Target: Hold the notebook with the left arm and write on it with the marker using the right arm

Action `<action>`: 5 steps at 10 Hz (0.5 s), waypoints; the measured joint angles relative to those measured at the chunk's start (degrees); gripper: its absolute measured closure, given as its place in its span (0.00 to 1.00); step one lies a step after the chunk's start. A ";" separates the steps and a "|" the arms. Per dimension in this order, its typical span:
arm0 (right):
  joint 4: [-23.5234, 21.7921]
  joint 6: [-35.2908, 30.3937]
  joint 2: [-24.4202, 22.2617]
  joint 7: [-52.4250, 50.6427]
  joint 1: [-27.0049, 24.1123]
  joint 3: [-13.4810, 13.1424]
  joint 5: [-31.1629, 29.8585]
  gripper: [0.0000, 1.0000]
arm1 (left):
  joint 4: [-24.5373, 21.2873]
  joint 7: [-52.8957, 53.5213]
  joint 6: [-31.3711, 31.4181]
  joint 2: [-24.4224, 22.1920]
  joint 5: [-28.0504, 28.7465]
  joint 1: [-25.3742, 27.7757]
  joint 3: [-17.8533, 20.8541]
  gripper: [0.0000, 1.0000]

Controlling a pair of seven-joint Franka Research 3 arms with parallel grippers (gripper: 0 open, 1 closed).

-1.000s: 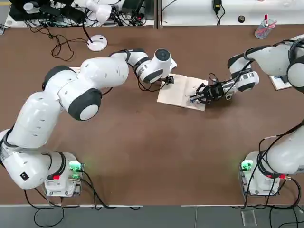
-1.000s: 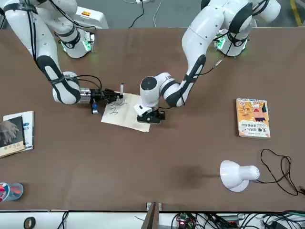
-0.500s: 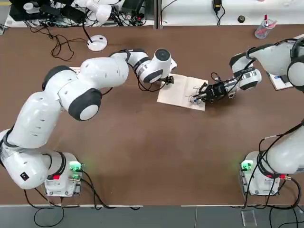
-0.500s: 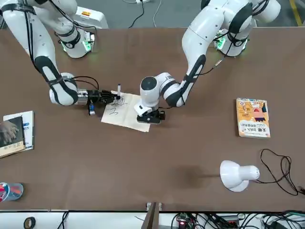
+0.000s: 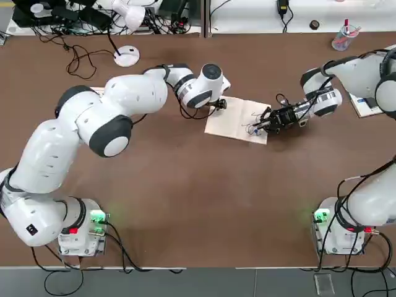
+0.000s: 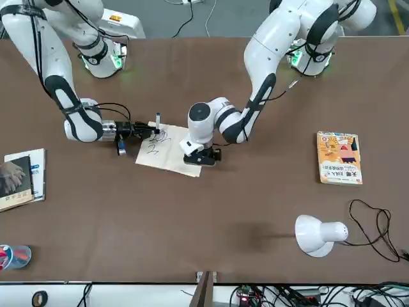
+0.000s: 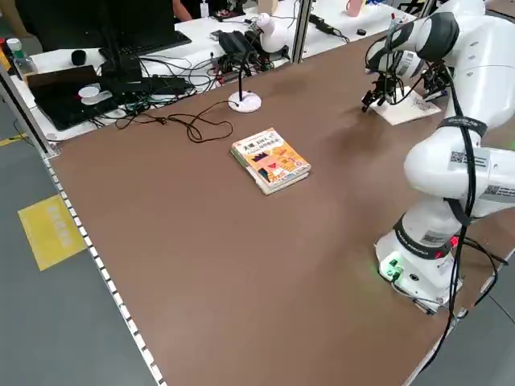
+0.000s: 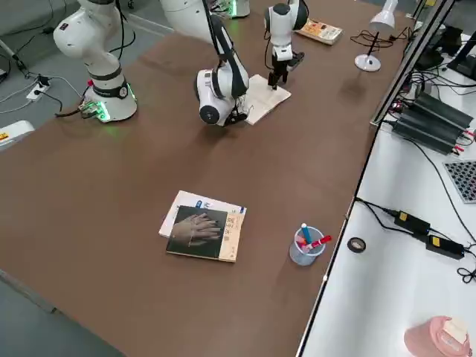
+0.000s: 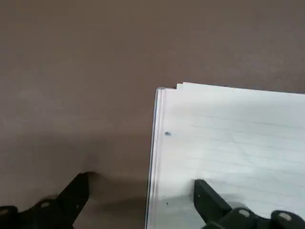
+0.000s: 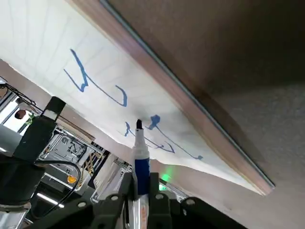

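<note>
While the slim black right gripper [image 10: 140, 188] grasps the white marker with a blue band and dark tip [image 10: 141, 164] at the notebook, the open cream-white paper notebook [image 5: 237, 121] lies on the brown table [image 5: 185, 198], bearing blue handwritten strokes [image 10: 86, 78]. Over the notebook's other end, the black left gripper [image 9: 142, 188] has its two fingers spread apart, one above the page and one beyond its edge.
</note>
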 joint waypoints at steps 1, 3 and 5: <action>0.02 0.00 0.00 0.00 0.01 0.00 -0.01 0.83 | 0.00 0.00 0.00 0.00 0.00 0.00 0.00 0.00; 0.11 0.00 0.02 0.00 0.09 0.01 -0.07 0.83 | 0.00 0.00 0.02 0.01 0.00 0.00 0.00 0.00; 0.29 0.02 0.10 0.01 0.30 0.01 -0.06 0.83 | 0.00 0.00 0.03 0.01 0.00 0.00 0.00 0.00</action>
